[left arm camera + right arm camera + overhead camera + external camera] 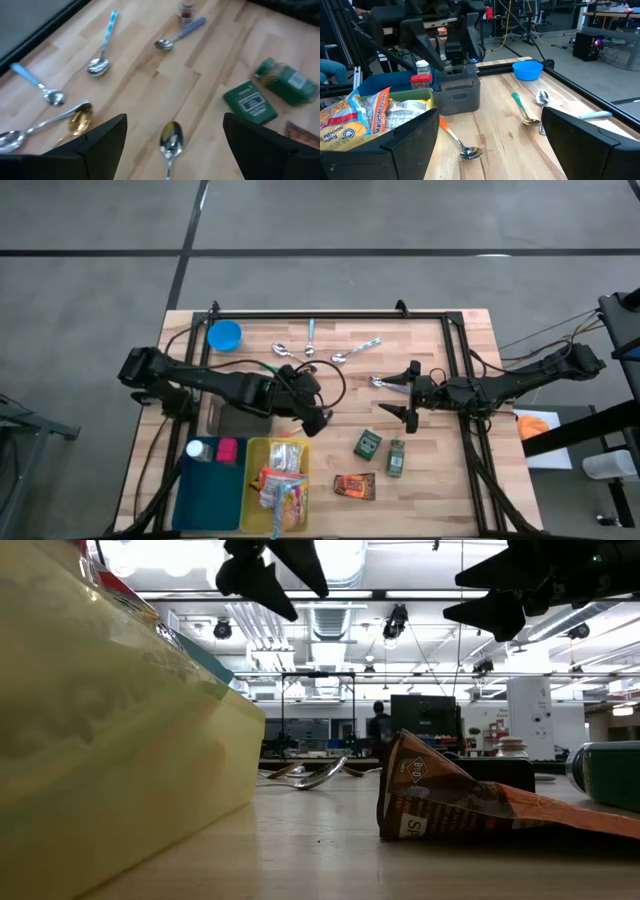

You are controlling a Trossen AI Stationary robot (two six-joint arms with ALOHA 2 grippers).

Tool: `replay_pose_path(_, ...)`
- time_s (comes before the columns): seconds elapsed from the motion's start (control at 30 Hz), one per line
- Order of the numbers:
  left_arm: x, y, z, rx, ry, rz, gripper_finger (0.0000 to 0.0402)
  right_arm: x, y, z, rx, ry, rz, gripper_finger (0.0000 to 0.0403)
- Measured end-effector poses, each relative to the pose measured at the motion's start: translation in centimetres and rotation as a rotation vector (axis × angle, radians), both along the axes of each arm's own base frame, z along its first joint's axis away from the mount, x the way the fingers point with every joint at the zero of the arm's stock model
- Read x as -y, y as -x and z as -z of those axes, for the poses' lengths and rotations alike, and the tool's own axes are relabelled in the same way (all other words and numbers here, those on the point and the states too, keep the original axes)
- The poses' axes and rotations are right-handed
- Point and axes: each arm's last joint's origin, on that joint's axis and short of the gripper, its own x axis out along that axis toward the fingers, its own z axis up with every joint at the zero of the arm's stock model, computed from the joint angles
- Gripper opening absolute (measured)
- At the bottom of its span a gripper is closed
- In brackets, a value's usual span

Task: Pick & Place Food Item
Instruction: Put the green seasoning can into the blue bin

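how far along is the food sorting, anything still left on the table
Done: noodle packets lie in the yellow bin. In hand: nothing; left gripper and right gripper hover open. Left: a green packet, a green jar and the brown packet on the table.

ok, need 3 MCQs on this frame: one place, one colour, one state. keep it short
1. Where is the blue bowl?
A. far left corner of the table
B. inside the yellow bin
C. beside the green jar

2. What colour is the bin holding the noodle packs?
A. grey
B. yellow
C. red

3. What state is the left claw in?
A. shut on a spoon
B. shut on a packet
C. open, holding nothing

Key:
1 A: the high view shows it at the far left corner, near the frame bar.
2 B: the packs lie in the yellow bin.
3 C: the left wrist view shows the fingers spread, with only table and a spoon between them.
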Motion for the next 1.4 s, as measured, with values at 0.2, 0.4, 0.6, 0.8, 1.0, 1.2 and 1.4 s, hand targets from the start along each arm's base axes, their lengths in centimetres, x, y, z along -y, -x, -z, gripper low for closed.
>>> replay_pose_path(0.2, 0.4, -0.5, 0.5, 0.047, 0.062, 0.021, 0.0330, 0.0, 0.0, 0.0, 0.000, 0.000, 0.000, 0.0349)
replay_pose_path(0.4, 1.7, -1.4, 2.4, 0.100, 0.172, -0.017, 0.0330, 0.0, 0.0, 0.0, 0.000, 0.000, 0.000, 0.0349)
replay_pose_path(0.6, 3.6, -3.3, 4.8, 0.124, 0.244, -0.043, 0.0331, 0.0, 0.0, 0.0, -0.001, 0.000, 0.000, 0.0349)
replay_pose_path(0.8, 5.3, -6.1, 7.1, 0.141, 0.293, -0.059, 0.0340, 0.0, 0.0, 0.0, -0.004, 0.001, 0.000, 0.0349)
replay_pose_path(1.0, 6.4, -9.4, 8.8, 0.114, 0.300, -0.048, 0.0341, 0.0, 0.0, 0.0, -0.003, 0.001, 0.000, 0.0349)
replay_pose_path(1.2, 7.2, -12.3, 10.1, 0.051, 0.274, 0.016, 0.0341, 0.0, 0.0, 0.1, -0.006, 0.001, 0.000, 0.0349)
replay_pose_path(1.4, 7.5, -13.9, 11.9, 0.005, 0.264, -0.011, 0.0341, 0.0, 0.0, 0.1, -0.006, 0.002, 0.000, 0.0349)
